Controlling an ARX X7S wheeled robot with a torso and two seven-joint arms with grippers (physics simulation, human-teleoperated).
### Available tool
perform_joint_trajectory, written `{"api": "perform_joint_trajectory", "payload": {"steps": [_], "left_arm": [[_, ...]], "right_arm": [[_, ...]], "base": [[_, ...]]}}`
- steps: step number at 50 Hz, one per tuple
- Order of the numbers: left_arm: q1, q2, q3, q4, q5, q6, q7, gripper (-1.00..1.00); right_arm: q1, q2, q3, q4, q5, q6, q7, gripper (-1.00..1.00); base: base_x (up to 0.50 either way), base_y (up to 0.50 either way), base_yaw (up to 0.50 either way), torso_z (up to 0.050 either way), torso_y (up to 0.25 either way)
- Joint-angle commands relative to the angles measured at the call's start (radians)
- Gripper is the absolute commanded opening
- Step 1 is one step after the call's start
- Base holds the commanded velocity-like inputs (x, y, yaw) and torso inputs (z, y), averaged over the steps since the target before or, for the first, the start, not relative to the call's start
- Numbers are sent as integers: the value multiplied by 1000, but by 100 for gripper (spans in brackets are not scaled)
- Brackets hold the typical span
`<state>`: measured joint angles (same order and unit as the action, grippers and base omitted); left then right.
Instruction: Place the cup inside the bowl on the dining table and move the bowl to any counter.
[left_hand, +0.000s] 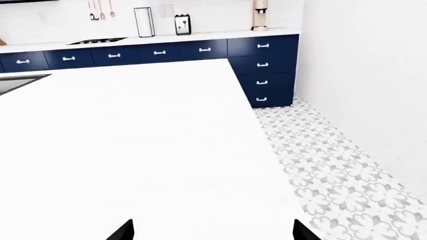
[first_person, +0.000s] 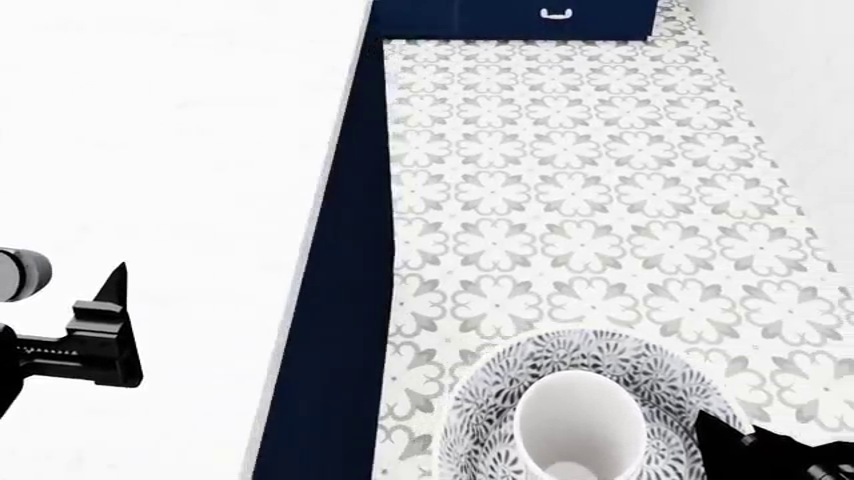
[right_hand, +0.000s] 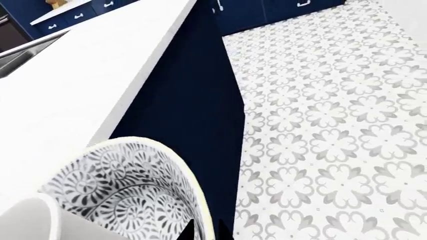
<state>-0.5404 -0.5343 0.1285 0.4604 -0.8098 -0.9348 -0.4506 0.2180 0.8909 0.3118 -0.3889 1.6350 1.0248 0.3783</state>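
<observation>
The bowl (first_person: 487, 400), black-and-white floral with a pale yellow rim, hangs over the patterned floor beside the navy side of a wide white top. The white cup (first_person: 577, 420) stands inside it. My right gripper (first_person: 731, 437) is shut on the bowl's rim at the lower right. In the right wrist view its fingers (right_hand: 189, 231) straddle the rim of the bowl (right_hand: 127, 185), one inside and one outside, and the cup (right_hand: 27, 220) shows at the corner. My left gripper (left_hand: 213, 231) is open and empty above the white top (left_hand: 133, 150); it also shows in the head view (first_person: 94, 330).
A counter (left_hand: 200, 36) with navy drawers runs along the tiled back wall, carrying a toaster (left_hand: 182, 24), a paper-towel holder (left_hand: 143, 22) and a cooktop (left_hand: 97, 41). A sink edge (left_hand: 20, 82) is set in the white top. A white wall (left_hand: 373, 75) borders the floor.
</observation>
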Motion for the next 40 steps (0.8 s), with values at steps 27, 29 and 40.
{"api": "perform_joint_trajectory", "payload": {"steps": [27,29,40], "left_arm": [[16,-7,2,-10,1,21,1,100],[13,-3,8,-13,4,22,0,100],[6,-2,12,-17,4,23,-1,100]], "right_arm": [[-7,-25,21,15,-81,-61,-35,-100],[-4,-24,22,17,-77,-62,-30,-100],[50,-14,-26,41,-70,-45,-16,-100]], "base": [[137,-426,0,0,0],[490,-141,0,0,0],[490,-129,0,0,1]]}}
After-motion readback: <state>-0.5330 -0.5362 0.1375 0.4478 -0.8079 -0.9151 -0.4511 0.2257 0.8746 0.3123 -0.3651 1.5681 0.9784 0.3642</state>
